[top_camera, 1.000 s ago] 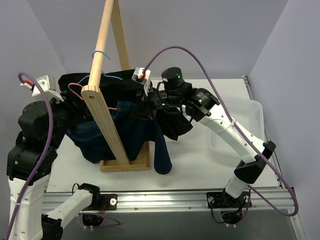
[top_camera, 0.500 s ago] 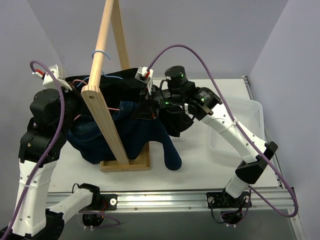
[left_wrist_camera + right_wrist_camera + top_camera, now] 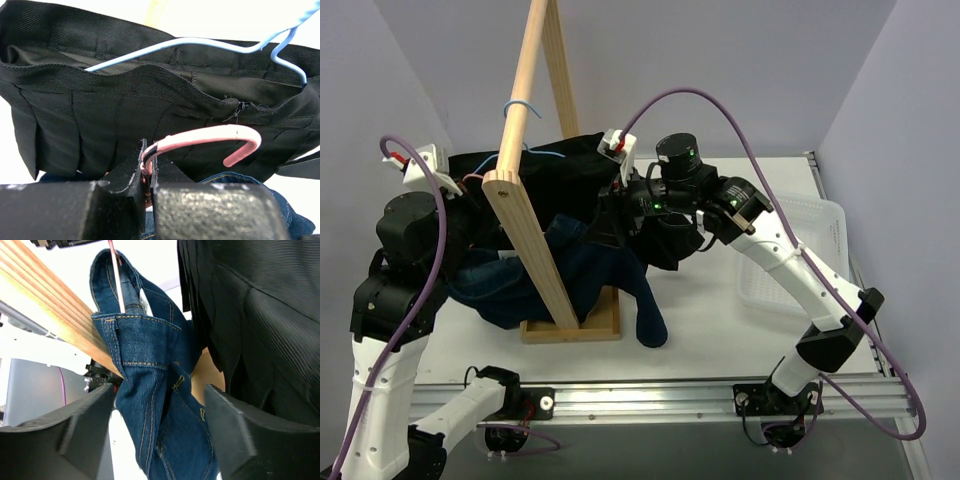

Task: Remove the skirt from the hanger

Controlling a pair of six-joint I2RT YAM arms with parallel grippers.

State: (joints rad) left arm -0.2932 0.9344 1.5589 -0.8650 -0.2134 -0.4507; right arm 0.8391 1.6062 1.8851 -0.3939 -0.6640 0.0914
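A dark blue denim skirt (image 3: 595, 280) hangs from a pink wire hanger (image 3: 210, 137) beside the wooden rack (image 3: 525, 220). My left gripper (image 3: 148, 167) is shut on the pink hanger's wire just below its hook; in the top view it sits at the garments' left side (image 3: 470, 210). My right gripper (image 3: 160, 392) is open, its fingers on either side of the denim waistband (image 3: 145, 340) without pinching it. The pink wire (image 3: 119, 282) runs up out of the waistband. A black pleated skirt (image 3: 100, 125) on a blue hanger (image 3: 190, 44) hangs just behind.
The rack's slanted beam (image 3: 55, 310) passes close to the left of my right gripper, and its wooden base (image 3: 570, 328) sits on the table under the denim. A clear plastic tray (image 3: 790, 250) lies at the right.
My right gripper has opened and let go of the denim. My left gripper has shut on the pink hanger. The skirt's hanging end has swung slightly.
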